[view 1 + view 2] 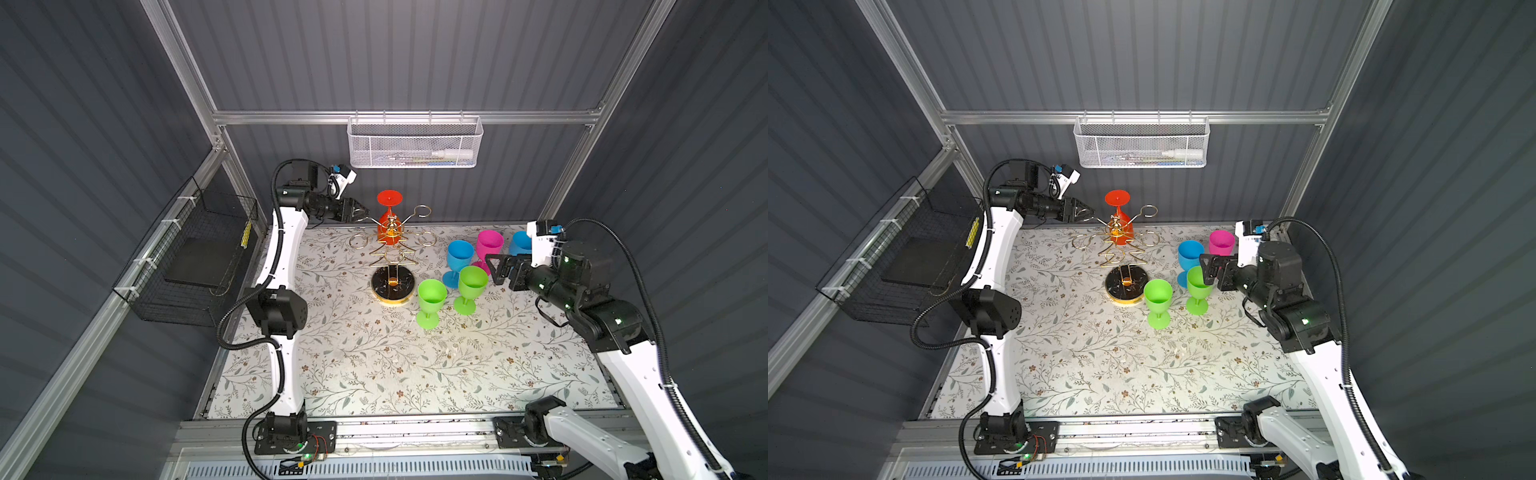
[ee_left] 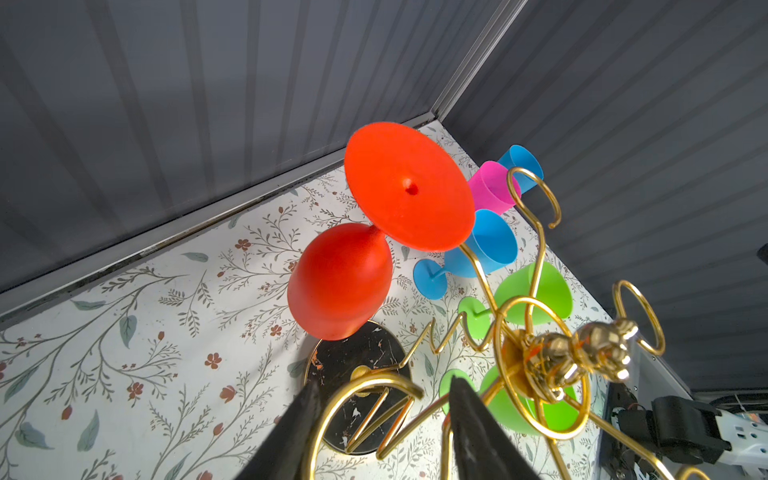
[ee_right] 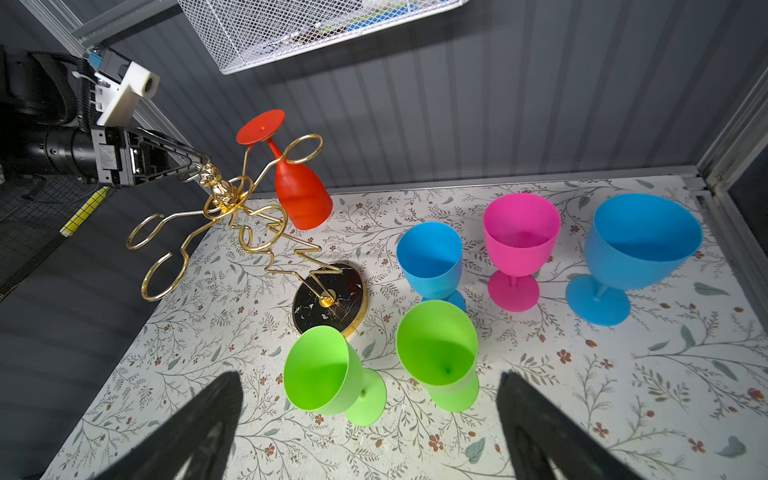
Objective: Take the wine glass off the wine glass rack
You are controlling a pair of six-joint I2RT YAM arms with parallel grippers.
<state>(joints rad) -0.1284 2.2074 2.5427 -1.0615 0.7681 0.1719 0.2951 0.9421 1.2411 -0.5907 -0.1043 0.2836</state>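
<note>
One red glass [image 3: 303, 195] on rack [image 3: 349, 291]; left fingers [image 2: 299, 432] part-open astride a ring [image 2: 374, 376] (grip unclear), right fingers [image 3: 195, 432] wide, empty. Risk: snagged wire topples rack onto green glasses [image 3: 320, 370].

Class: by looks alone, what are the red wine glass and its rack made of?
Red wine glass: probably plastic; matte, opaque, moulding dimple in its foot. Wine glass rack: seemingly metal wire, glinting gold. Its base: white-veined black, perhaps marble.

The red wine glass [image 3: 302, 195] is hanging upside down, foot up top, stem slotted through an upper ring, bowl mouth-down. The wine glass rack [image 3: 347, 291], a thin gold wire tree, sits on its round black, gold-rimmed base at the back of the table [image 3: 582, 415].
</note>
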